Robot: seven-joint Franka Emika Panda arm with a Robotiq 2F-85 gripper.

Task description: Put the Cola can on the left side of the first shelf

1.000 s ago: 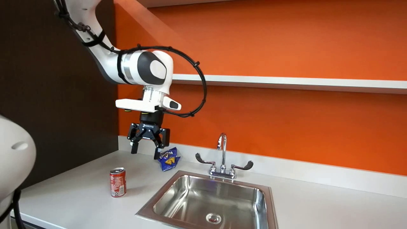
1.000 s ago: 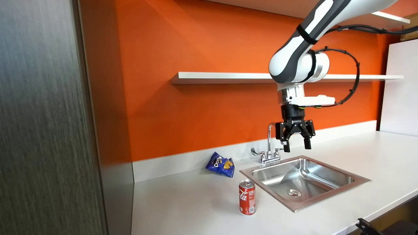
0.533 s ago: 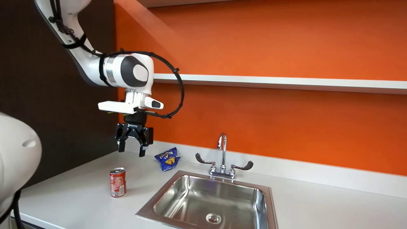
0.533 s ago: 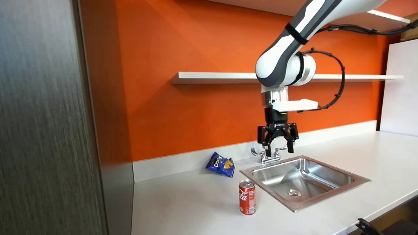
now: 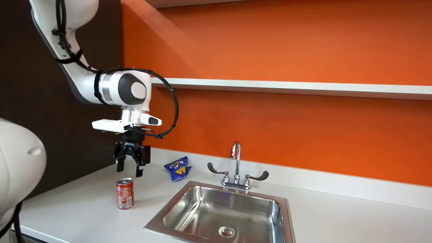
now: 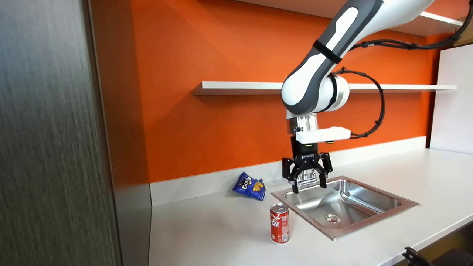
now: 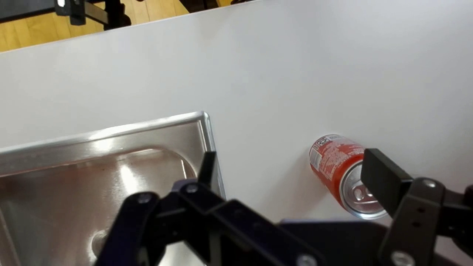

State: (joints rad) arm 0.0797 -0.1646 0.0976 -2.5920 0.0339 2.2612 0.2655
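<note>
Wrist view, Cola can [image 7: 338,170] vertical, top up

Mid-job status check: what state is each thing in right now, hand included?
Cola can: upright on the counter, ungripped; opened or sealed, unclear.
Hand: open, holding nothing, above the counter.
Blue Doritos packet: creased; opened or sealed, unclear.
Faucet: no running water visible.
First shelf: mounted on the orange wall; can not yet on it.

The Cola can [image 6: 279,227] looks like glossy painted metal, its top [image 7: 353,192] bare and shiny. The sink [image 5: 287,222] is polished steel, the faucet [image 5: 237,163] bright chrome. From here the counter [image 6: 192,236] seems smooth, the packet [image 6: 249,186] slick and crinkled, the side panel [image 6: 48,147] wood-grained.
</note>
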